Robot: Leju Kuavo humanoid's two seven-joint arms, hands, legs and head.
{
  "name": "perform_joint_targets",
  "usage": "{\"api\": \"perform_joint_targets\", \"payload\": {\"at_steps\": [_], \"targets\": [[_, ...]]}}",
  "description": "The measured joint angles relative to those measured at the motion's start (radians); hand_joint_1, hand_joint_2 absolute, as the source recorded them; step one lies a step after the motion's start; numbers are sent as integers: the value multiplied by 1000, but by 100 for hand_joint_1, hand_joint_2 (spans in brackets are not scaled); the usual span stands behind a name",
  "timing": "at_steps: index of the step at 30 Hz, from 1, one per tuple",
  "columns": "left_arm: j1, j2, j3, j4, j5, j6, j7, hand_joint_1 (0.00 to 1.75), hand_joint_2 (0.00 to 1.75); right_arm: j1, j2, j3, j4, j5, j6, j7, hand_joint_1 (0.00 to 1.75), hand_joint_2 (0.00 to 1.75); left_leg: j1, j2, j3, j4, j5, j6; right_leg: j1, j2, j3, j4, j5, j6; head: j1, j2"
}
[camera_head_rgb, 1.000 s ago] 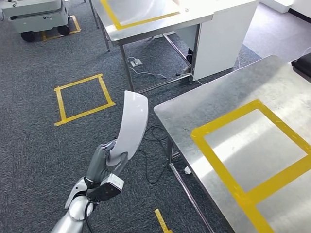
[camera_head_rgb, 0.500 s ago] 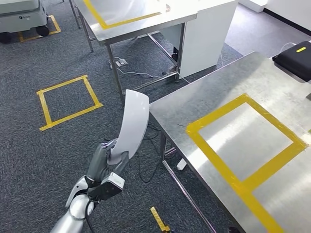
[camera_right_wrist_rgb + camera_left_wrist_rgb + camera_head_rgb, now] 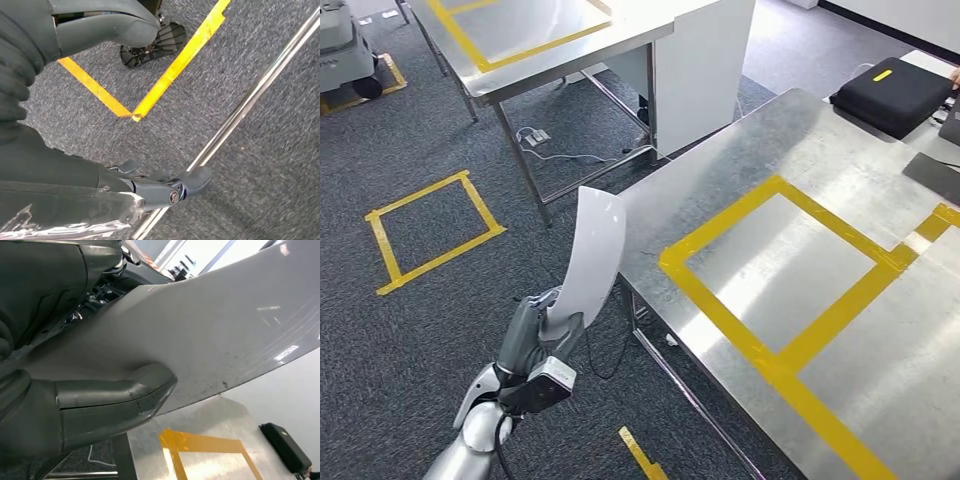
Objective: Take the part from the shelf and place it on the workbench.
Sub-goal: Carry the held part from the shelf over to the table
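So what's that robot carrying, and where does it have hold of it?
The left hand holds a curved white part by its lower end, the rest rising upright above the hand. The right hand holds nothing.

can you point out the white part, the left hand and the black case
white part (image 3: 593,250), head view, middle of its curved panel
left hand (image 3: 533,333), head view, grey back of the hand gripping the part's lower end
black case (image 3: 892,92), head view, its flat top

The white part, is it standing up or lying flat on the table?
Standing up, not on the table. The left hand grips the white part by its lower end, so it rises above the carpet beside the workbench.
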Motion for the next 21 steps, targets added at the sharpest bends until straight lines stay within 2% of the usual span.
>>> {"api": "perform_joint_targets", "payload": {"at_steps": [1,3,4,5,6,8,9,11,13,14,15,16,18,20,21], "targets": [[0,1,0,1,0,0,0,175,175,0,0,-1,0,0,0,0,0,175,0,-3,11,-26,27,5,1,8,1,0,0,0,0,0],[-1,2,0,1,0,0,0,175,175,0,0,-2,0,0,0,0,0,175,-2,-23,70,-152,98,20,3,23,3,0,1,0,0,0],[-1,2,0,1,0,0,0,175,175,0,1,-2,0,0,0,0,0,175,-3,-36,99,-213,121,27,3,30,2,1,2,2,1,0],[-2,2,0,1,-1,0,1,175,175,0,1,-2,0,0,0,0,0,175,-4,-45,117,-253,130,31,3,36,-1,2,3,5,1,0],[-3,2,0,1,-1,0,3,175,175,0,2,-2,0,1,1,0,0,175,-5,-51,124,-270,129,33,2,41,-5,2,5,9,1,0],[-5,1,0,1,-2,0,9,175,175,2,2,-2,0,2,1,0,0,175,-4,-43,126,-284,132,34,0,45,-12,1,7,20,0,0],[-5,0,0,1,-4,0,15,175,175,3,2,-3,0,4,1,1,0,175,-3,-38,128,-291,136,36,0,37,-18,7,0,24,2,0],[-6,-3,0,2,-7,0,27,175,175,1,2,-5,0,8,2,1,0,175,1,-24,131,-304,144,42,0,11,-51,74,-43,32,6,0],[-6,-4,0,5,-11,0,37,175,175,0,2,-8,0,12,2,4,0,175,-1,-10,130,-304,144,45,-2,-8,-110,201,-105,40,8,0],[-5,-4,0,7,-12,0,43,175,175,0,2,-10,0,14,2,7,0,175,-1,-2,130,-304,144,45,-3,-10,-133,252,-121,44,8,0],[-5,-4,0,10,-15,0,49,175,175,1,2,-13,0,17,3,9,0,175,-1,5,130,-303,143,45,-4,-12,-141,271,-119,48,8,0],[-5,-4,0,13,-18,1,57,175,175,2,2,-15,0,19,3,12,0,175,-1,11,130,-303,142,44,-6,-15,-130,250,-99,51,8,0],[-7,-6,0,18,-29,7,78,175,175,2,2,-18,0,25,3,15,0,175,-1,22,132,-299,139,39,-9,-36,-62,121,-37,56,8,0],[-12,-8,1,23,-39,17,99,175,175,-1,2,-22,0,31,5,18,0,175,-5,29,130,-290,133,29,-7,-54,-6,17,-8,47,8,0],[-16,-9,2,26,-42,20,106,175,175,-2,2,-23,0,35,6,20,0,175,-8,32,128,-286,132,24,-5,-57,3,0,-9,41,7,0]]}}
